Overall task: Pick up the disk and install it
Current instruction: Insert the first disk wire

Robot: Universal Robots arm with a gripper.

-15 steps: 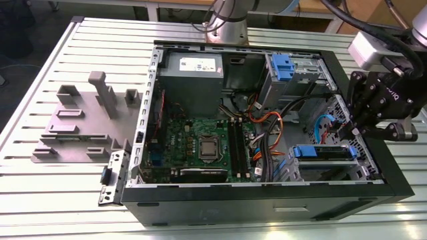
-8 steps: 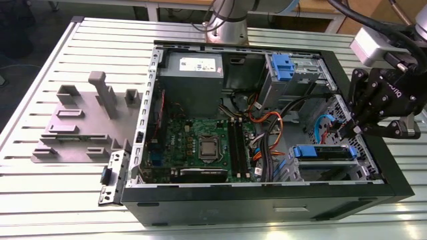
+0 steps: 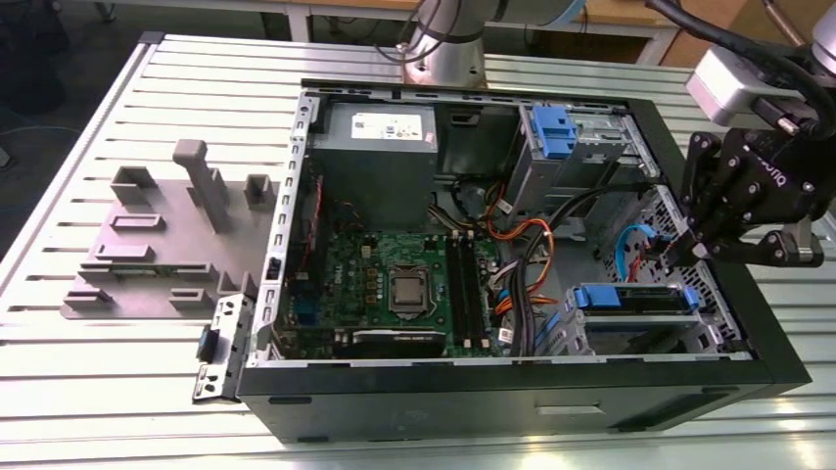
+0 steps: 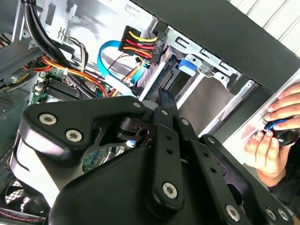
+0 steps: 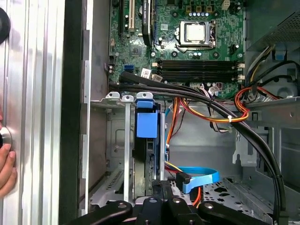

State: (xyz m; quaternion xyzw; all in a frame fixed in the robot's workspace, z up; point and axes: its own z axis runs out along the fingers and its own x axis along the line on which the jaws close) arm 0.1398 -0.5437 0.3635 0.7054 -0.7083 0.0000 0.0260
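The disk (image 3: pixel 636 299) sits in the lower drive bay of the open computer case (image 3: pixel 523 392), near the exterior view's right, with its blue carrier frame showing. In both wrist views the blue frame end (image 5: pixel 146 123) (image 4: pixel 187 63) stands between the bay's metal rails. My black gripper (image 3: pixel 671 257) hangs just above the bay, over the case's right wall. Its fingers (image 4: pixel 165 99) are pressed together with nothing between them. In the first wrist view the gripper (image 5: pixel 161 188) points toward the bay, a short way off the disk.
The motherboard (image 3: pixel 405 279), a grey power-supply box (image 3: pixel 379 137), a second blue-fronted bay (image 3: pixel 555 132) and orange, black and blue cables (image 5: pixel 206 110) crowd the case. A grey fixture plate (image 3: pixel 163 235) lies on the slatted table. A person's hand (image 4: pixel 274 136) rests beside the case.
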